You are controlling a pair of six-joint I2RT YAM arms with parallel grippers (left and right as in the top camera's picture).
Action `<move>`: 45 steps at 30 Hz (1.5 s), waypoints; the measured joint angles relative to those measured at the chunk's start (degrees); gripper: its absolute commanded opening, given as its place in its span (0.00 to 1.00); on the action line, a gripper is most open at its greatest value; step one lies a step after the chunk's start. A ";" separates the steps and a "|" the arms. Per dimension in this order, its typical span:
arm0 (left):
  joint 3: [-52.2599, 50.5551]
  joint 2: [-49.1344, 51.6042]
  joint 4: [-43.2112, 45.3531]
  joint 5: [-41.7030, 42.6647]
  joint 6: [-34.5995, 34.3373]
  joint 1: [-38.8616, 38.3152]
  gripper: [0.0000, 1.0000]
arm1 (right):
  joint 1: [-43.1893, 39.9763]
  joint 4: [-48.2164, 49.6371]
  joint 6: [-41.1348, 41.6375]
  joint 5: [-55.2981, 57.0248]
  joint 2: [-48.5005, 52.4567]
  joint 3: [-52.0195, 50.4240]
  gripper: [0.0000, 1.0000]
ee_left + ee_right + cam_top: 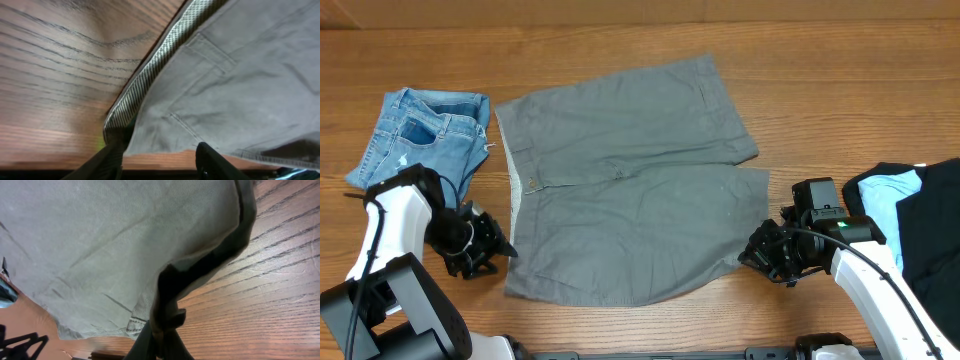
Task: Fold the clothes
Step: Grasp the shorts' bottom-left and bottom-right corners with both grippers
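Note:
The grey shorts (630, 190) lie spread flat in the middle of the wooden table, with the waistband to the left and the legs to the right. My left gripper (495, 250) is at the near corner of the waistband. In the left wrist view its fingers (160, 162) are open, and the corner of the shorts (240, 85) with its paler inner band lies between them. My right gripper (752, 250) is at the near leg's hem corner. In the right wrist view its fingers (165, 330) are shut on the hem of the shorts (100, 240), and the fabric edge is raised.
Small faded blue denim shorts (420, 135) lie at the far left, just beyond my left arm. A pile of black and light-blue garments (920, 215) sits at the right edge, beside my right arm. Bare wood (820, 100) shows beyond the shorts.

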 measured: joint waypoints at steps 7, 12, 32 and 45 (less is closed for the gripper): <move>-7.13 -0.04 5.99 0.50 -1.60 0.00 0.60 | 0.00 0.04 0.04 0.15 0.00 0.00 0.04; -9.46 -0.04 8.46 -0.07 -2.69 0.00 0.59 | 0.02 0.02 0.66 0.24 0.00 0.00 0.04; -9.51 -0.07 9.27 -5.27 -4.52 0.00 0.38 | 0.00 -0.74 1.49 0.28 0.00 0.00 0.04; -10.47 -0.09 10.05 -5.01 -5.81 0.00 0.55 | 0.00 -0.96 1.49 0.28 0.00 0.00 0.04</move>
